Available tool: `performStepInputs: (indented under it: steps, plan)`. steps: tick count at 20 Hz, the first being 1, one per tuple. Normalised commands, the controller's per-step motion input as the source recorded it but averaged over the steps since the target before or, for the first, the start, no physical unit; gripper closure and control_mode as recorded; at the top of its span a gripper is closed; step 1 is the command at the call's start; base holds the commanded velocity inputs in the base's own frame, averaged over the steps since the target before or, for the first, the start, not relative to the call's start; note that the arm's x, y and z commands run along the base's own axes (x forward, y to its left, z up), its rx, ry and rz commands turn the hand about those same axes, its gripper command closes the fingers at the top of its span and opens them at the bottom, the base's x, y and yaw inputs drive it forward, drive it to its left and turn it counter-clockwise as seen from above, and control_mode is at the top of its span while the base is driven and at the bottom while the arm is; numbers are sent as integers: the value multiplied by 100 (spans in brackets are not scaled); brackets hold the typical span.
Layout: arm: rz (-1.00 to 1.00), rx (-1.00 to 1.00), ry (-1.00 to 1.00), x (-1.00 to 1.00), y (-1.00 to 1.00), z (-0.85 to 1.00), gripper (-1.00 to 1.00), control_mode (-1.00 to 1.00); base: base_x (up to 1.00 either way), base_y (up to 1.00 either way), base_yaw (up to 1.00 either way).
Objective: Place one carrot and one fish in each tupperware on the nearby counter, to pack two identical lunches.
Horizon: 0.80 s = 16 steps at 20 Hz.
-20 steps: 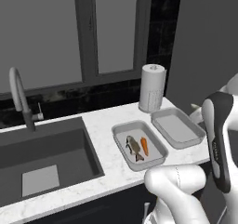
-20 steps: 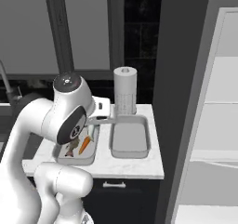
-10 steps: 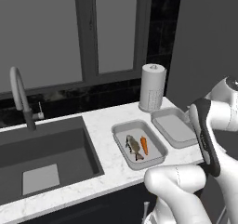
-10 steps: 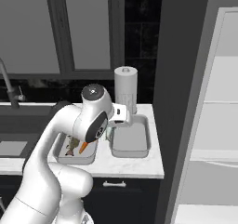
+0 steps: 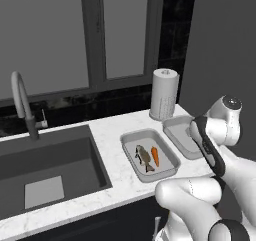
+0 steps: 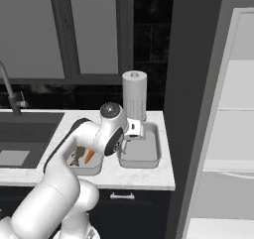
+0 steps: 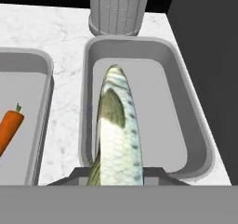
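White marble counter [image 5: 112, 157] carries two tupperware: one [image 5: 131, 140] packed with fish and carrot [image 5: 155, 156], the other [image 7: 186, 130] bare at its three o'clock. Gripper [image 7: 120, 172] hangs above the bare one, fingers pinching a second fish [image 7: 117, 135] nose-forward, likely for lowering in.

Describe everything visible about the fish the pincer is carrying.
The fish is long and slender, pale silvery-green with speckled scales and a darker olive patch on its back. It is clamped in the pincer at one end, the other end pointing away, and hangs above the right tupperware, which holds nothing.
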Motion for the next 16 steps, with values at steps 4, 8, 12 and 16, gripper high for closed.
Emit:
performStepInputs:
  steps: [4, 8, 12, 16]
  plan:
    - [0, 0, 5, 51, -23, -45, 100, -100, 0, 0, 0]
    - [0, 0, 5, 69, -6, -32, 100, -100, 0, 0, 0]
    - [0, 0, 5, 62, -13, -26, -100, -100, 0, 0, 0]
    - [0, 2, 3, 42, -23, -11, -100, -100, 0, 0, 0]
